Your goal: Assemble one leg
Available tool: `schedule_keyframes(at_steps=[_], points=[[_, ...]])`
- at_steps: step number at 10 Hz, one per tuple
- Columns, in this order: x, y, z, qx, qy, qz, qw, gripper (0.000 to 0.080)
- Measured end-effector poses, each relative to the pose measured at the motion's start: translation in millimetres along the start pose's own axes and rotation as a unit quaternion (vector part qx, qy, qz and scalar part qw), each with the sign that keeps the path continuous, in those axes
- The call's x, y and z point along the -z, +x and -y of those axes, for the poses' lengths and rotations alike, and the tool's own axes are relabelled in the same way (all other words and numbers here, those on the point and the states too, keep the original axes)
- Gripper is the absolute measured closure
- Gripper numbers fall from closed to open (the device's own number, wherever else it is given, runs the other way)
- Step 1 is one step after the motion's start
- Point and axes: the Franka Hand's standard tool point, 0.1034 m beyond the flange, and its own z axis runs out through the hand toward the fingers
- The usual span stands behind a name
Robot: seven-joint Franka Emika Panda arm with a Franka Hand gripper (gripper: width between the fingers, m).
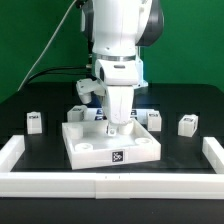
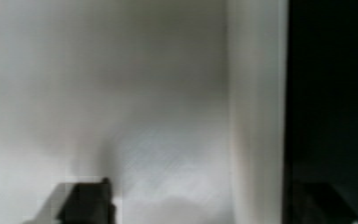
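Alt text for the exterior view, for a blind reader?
A white robot arm reaches down, hand low over a white square tabletop on a black table. One leg sits at the view's left, another leg at its right.

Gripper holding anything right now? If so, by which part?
No. The gripper sits low over the tabletop, its tips unclear; the wrist view shows a white blur and a dark band at its right.

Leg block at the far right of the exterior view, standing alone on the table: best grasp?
Come straight down from above and pinch the leg across its two side faces. It looks to lie on its side on the table, apart from the white tray, so both sides seem free.
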Motion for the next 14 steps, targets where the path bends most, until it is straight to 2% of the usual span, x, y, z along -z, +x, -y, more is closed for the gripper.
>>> schedule_keyframes(at_steps=[1,2,3,4,10,12,14], points=[[-0.1,0.0,0.1,0.0,0.0,0.0,1.0,0.0413],[-0.2,0.0,0.2,0.0,0.0,0.0,1.0,0.0596],[-0.2,0.0,0.2,0.0,0.0,0.0,1.0,0.0596],[0.1,-0.3,-0.4,0.0,-0.001,0.0,1.0,0.0742],[0.2,0.2,-0.6,-0.002,-0.001,0.0,1.0,0.0742],[1.1,17.4,-6.2,-0.052,-0.005,-0.004,0.999,0.0742],[3.3,41.6,-23.6,-0.072,-0.01,-0.007,0.997,0.0741]])
